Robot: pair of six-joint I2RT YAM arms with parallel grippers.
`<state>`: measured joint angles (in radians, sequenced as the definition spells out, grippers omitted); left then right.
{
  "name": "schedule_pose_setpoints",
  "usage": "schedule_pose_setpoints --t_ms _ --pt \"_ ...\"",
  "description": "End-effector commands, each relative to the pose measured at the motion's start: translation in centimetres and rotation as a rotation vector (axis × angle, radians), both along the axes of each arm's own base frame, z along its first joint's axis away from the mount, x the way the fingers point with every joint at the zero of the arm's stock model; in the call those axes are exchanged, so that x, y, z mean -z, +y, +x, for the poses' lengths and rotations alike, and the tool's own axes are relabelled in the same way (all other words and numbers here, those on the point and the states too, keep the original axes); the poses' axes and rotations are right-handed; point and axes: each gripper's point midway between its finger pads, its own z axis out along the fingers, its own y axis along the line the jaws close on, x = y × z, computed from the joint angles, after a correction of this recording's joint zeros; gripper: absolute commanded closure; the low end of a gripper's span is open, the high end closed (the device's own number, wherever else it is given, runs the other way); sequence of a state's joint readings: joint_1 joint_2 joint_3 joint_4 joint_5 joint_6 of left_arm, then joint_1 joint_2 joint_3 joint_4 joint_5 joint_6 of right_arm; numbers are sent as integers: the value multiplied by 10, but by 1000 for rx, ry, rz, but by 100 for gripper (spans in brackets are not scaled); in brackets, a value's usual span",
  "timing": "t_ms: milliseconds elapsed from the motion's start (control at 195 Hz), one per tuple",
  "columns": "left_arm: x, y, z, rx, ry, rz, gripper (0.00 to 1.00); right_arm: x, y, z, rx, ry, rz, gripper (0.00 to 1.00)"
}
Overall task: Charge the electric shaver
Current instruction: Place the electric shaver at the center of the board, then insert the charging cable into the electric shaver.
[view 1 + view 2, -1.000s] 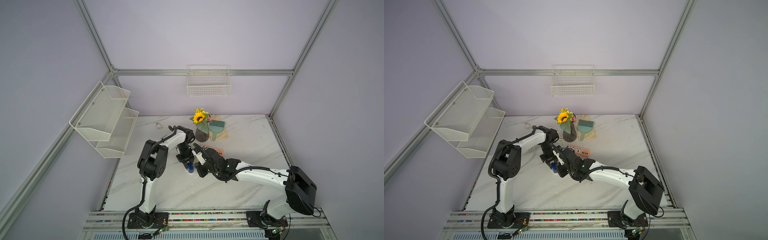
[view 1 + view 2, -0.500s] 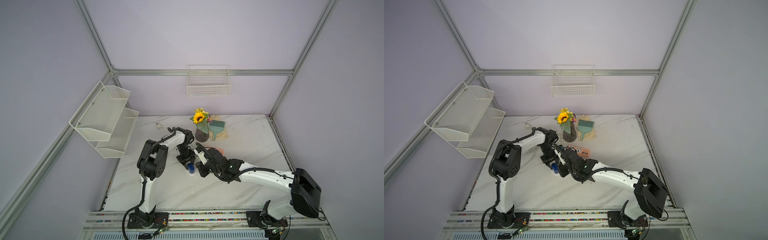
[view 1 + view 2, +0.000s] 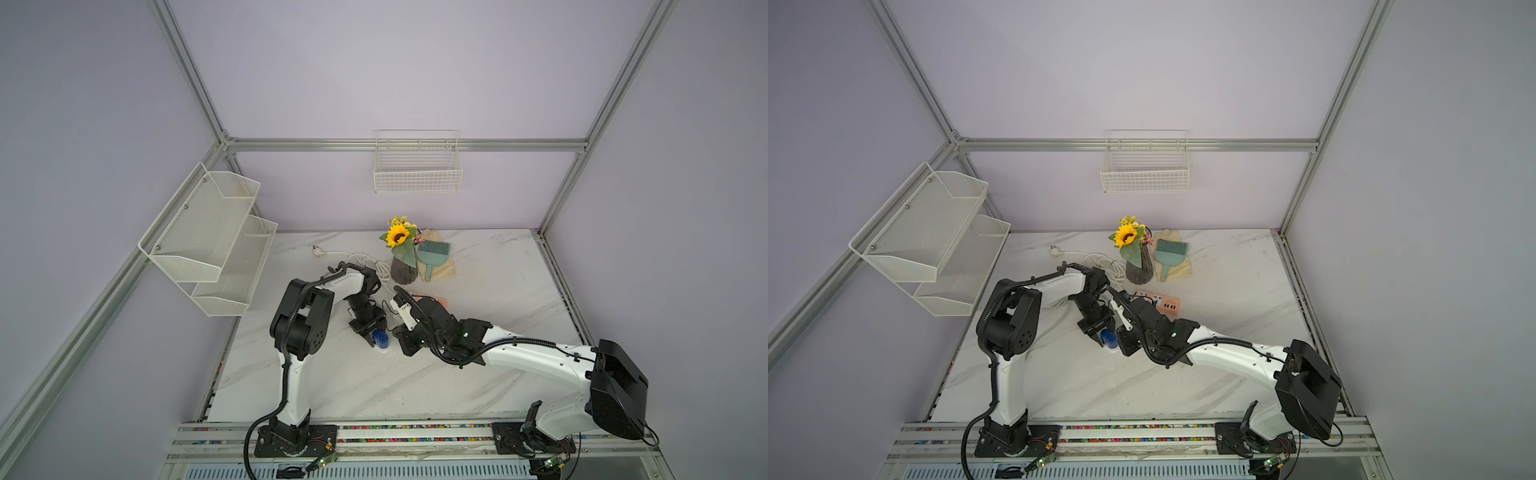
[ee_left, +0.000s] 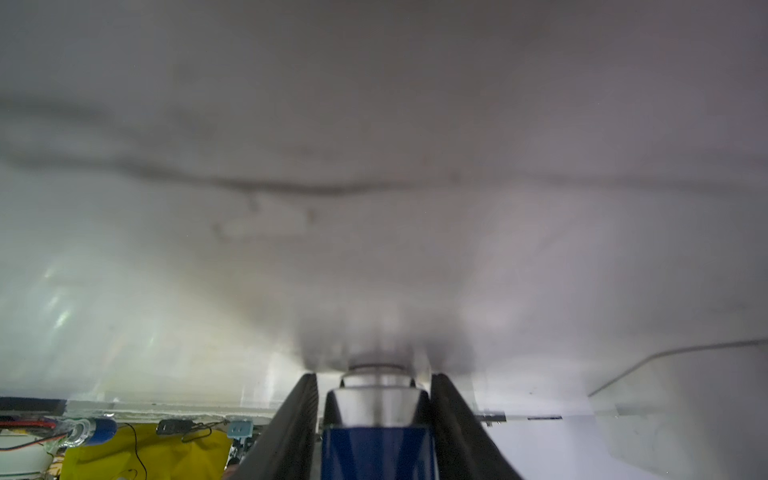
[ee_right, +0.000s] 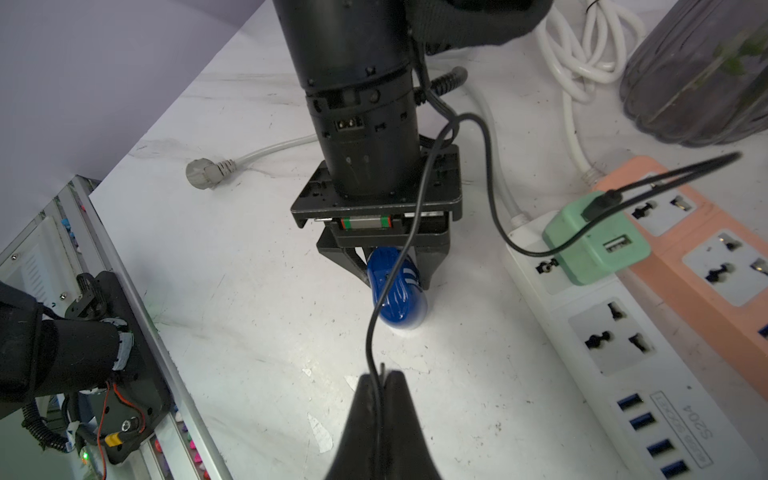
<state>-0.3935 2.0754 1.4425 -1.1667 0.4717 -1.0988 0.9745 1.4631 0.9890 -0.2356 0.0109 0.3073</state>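
Your right fingers [image 5: 361, 428] clamp the charging cable [image 5: 490, 199], fed from the mint-green adapter [image 5: 594, 245]. Remaining: plug it into the electric shaver [image 5: 397, 291], upright left of the worktop [image 3: 478, 374] centre. Left fingers [image 4: 299, 424] flank it; grip indeterminate.

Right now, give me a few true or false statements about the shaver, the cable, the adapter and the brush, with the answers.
1. The right gripper is shut on the black cable. True.
2. The green adapter is plugged into the orange strip. False: it sits in the white strip.
3. The shaver stands head-down on the table, inside the left gripper. True.
4. The brush lies in the wall basket. False: it lies on a cloth on the table, beside the vase.
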Motion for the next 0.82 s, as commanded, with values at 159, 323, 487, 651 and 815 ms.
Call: schedule_pose_setpoints --t_ms 159,323,487,651,815 --pt "-13 -10 8 -110 -11 -95 58 -3 2 -3 0 1 -6 100" --pt "-15 -13 8 -124 -10 -114 60 1 3 -2 -7 -5 -18 100" --pt "-15 -13 8 -126 -8 -114 62 11 12 8 -19 -13 -101 100" --pt "-14 -13 8 -121 -7 -115 68 18 22 14 -11 -18 -175 100" --pt "-12 -13 7 -113 -1 -115 71 22 30 18 -34 -36 -219 100"
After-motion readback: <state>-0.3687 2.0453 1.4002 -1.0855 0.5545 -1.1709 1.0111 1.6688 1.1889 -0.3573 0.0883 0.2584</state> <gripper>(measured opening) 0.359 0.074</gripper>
